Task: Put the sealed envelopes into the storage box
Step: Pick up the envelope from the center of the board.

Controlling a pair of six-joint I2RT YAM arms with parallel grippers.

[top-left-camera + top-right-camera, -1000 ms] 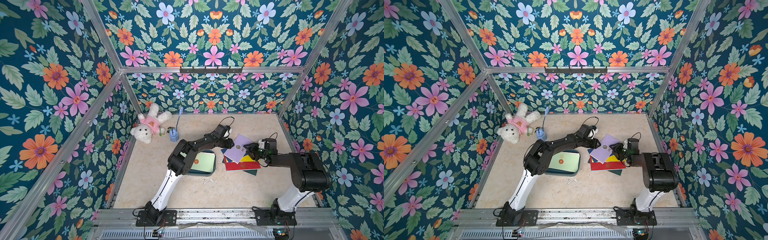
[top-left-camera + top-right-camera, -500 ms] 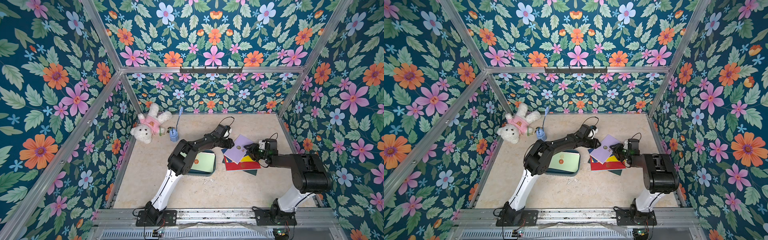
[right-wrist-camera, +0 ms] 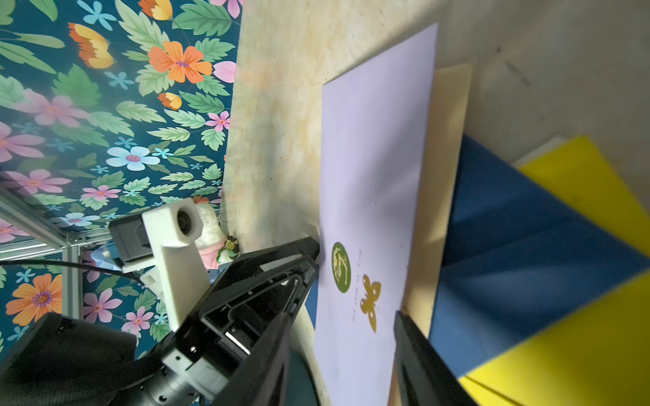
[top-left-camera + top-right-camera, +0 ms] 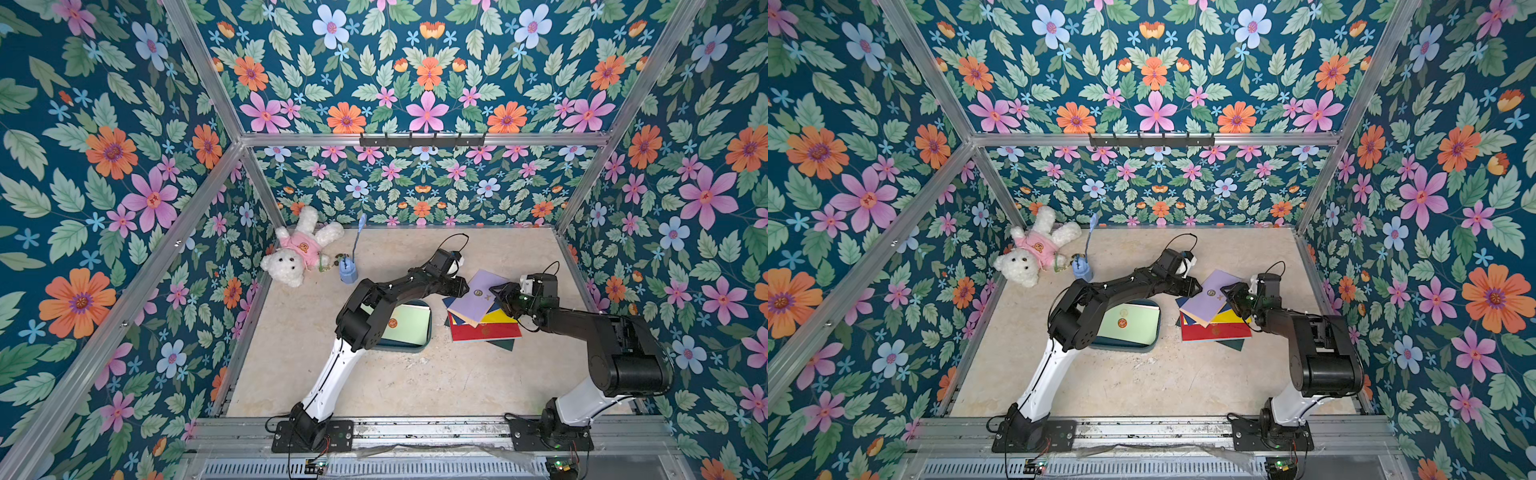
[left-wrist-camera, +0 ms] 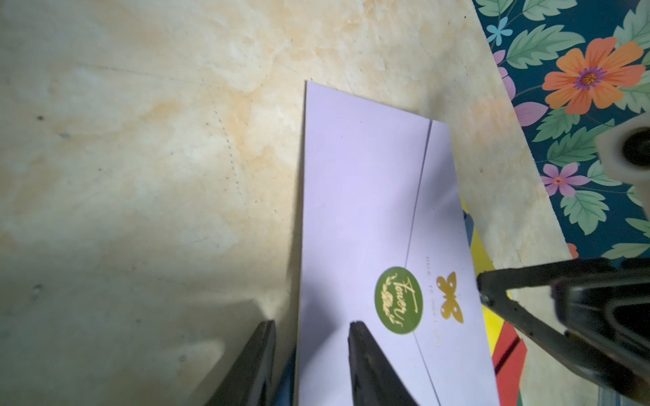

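Note:
A lilac envelope (image 4: 473, 303) (image 4: 1204, 303) with a green round seal lies aslant on top of a pile of red (image 4: 482, 332), yellow (image 4: 498, 318), navy and dark green envelopes. My left gripper (image 4: 463, 286) (image 5: 313, 322) is open at its left edge, one finger over the lilac face (image 5: 362, 197) and one beside the edge. My right gripper (image 4: 498, 293) (image 3: 343, 315) is open at the opposite edge, with the lilac envelope (image 3: 376, 158) between its fingers and one fingertip touching that edge. The teal storage box (image 4: 399, 348) (image 4: 1129, 348) holds a light green envelope (image 4: 405, 326), partly hidden by the left arm.
A white teddy bear (image 4: 297, 257) in a pink shirt lies at the back left, next to a small light-blue cup (image 4: 348, 272). A cream envelope (image 3: 446, 140) shows under the lilac one. Flowered walls close in the table on three sides.

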